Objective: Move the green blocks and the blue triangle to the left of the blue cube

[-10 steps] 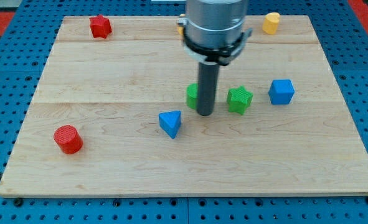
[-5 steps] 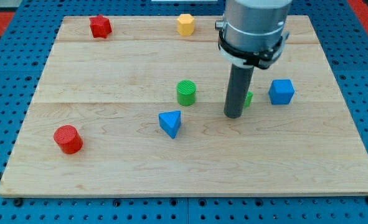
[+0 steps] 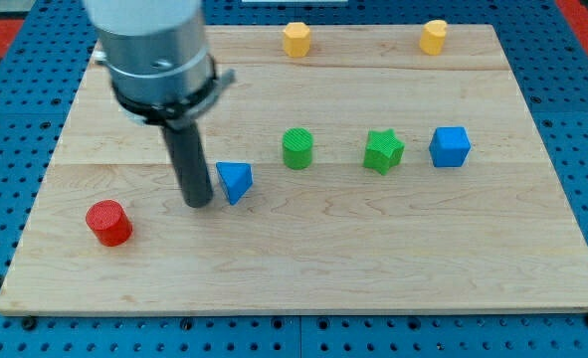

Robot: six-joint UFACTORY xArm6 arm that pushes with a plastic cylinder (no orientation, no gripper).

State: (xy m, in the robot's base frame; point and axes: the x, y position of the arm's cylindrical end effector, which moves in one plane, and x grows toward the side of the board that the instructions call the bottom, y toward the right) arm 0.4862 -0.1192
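My rod stands upright over the wooden board point(image 3: 532, 259), my tip point(image 3: 197, 203) grasping nothing, just left of the blue triangle point(image 3: 235, 181). Rightward sit the green cylinder point(image 3: 297, 148), green star point(image 3: 383, 152) and blue cube point(image 3: 450, 146), well apart, with bare board below.

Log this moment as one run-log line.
tip: just left of blue triangle | green cylinder, green star: left of blue cube

My tip point(image 3: 197, 204) just left of blue triangle point(image 3: 235, 182), w/ red cylinder point(image 3: 108, 222) nearby.
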